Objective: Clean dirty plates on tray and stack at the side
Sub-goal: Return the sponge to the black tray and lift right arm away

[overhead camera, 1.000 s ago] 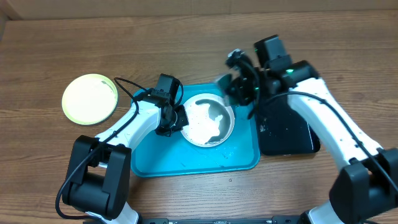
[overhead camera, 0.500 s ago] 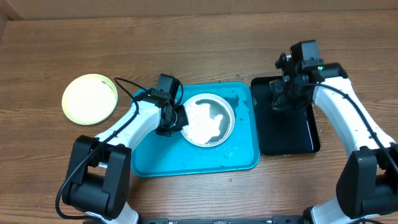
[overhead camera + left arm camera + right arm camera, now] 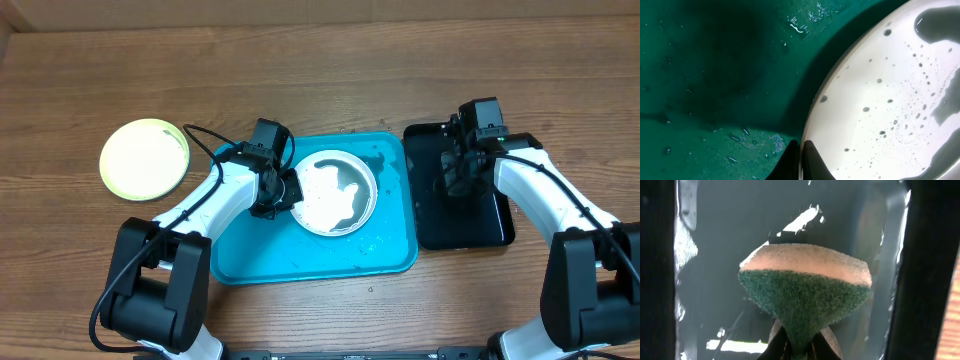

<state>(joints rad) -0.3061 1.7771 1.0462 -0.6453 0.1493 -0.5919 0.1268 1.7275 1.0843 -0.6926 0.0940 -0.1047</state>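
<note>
A white plate [image 3: 336, 192] with dark smears and wet specks lies on the turquoise tray [image 3: 310, 262]. My left gripper [image 3: 285, 190] is shut on the plate's left rim; the left wrist view shows both fingers [image 3: 801, 159] pinching the rim of the white plate [image 3: 890, 100] over the wet tray [image 3: 715, 75]. A yellow-green plate [image 3: 144, 158] lies on the table at the left. My right gripper [image 3: 458, 172] is over the black tray [image 3: 470, 225], shut on a green-and-tan sponge [image 3: 805, 290]. The light teal plate is not in view.
The glossy black tray [image 3: 730, 225] stands right of the turquoise tray, touching its right edge. Water drops lie on the turquoise tray near its right and front rims. Cardboard walls border the table at the back.
My right arm moved from above the white plate's right edge rightwards to the black tray, then lowered slightly over it with the sponge. The left gripper and plate have not moved.
</note>
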